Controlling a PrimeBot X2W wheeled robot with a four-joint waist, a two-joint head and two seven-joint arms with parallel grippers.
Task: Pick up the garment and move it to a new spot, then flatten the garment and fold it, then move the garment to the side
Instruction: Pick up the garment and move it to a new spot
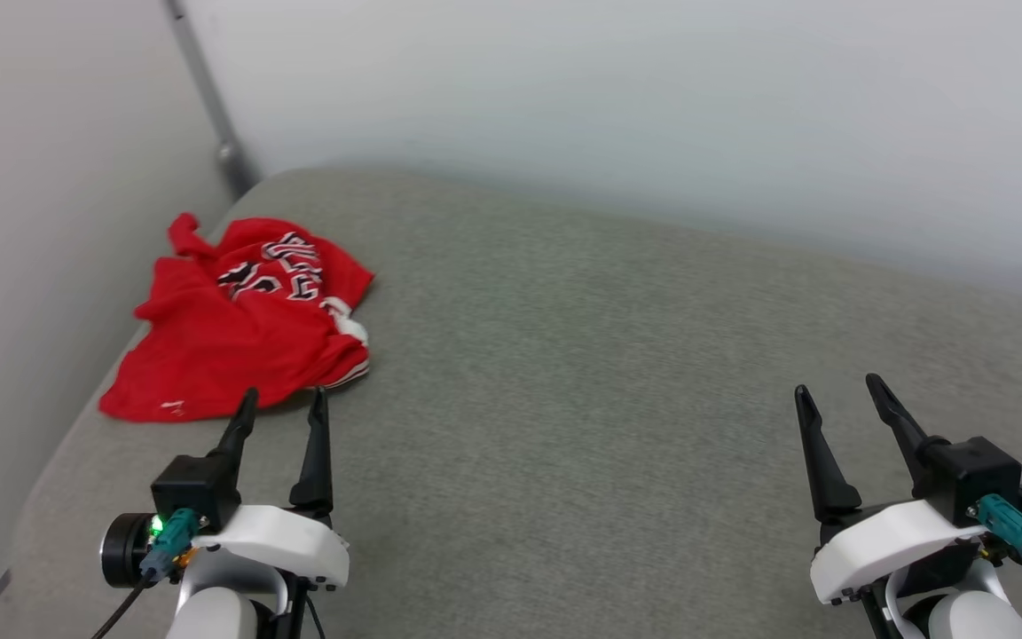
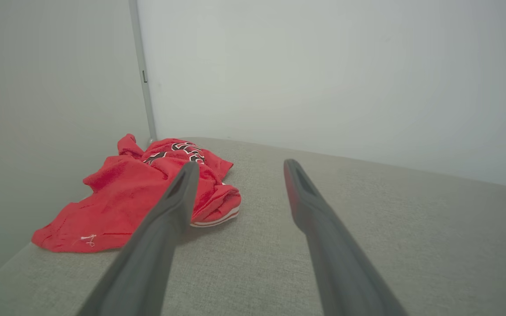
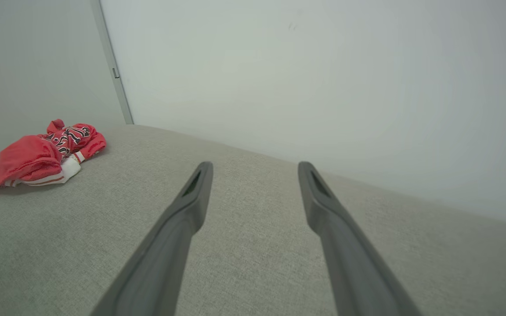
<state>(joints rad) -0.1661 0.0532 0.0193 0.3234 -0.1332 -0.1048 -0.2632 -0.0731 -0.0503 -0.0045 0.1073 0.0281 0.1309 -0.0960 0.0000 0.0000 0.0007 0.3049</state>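
Item: red garment (image 1: 236,328), crumpled in a heap on a grey fabric surface (image 1: 582,355); both claws empty.

Detail: The left claw (image 1: 286,392) has its fingers spread apart and holds nothing. The garment lies just ahead of its tips and a little to its left, and the tips do not touch the cloth. Black, white-outlined lettering faces up on the garment's far side from this claw. A white sleeve with a red-striped edge (image 1: 353,353) and a small white hem mark (image 1: 172,408) lie on the near side. The right claw (image 1: 837,383) is likewise spread and empty over bare fabric, with the garment well apart to its left. Pale walls stand beyond both claws, and a grey corner post (image 1: 209,98) stands behind the garment.
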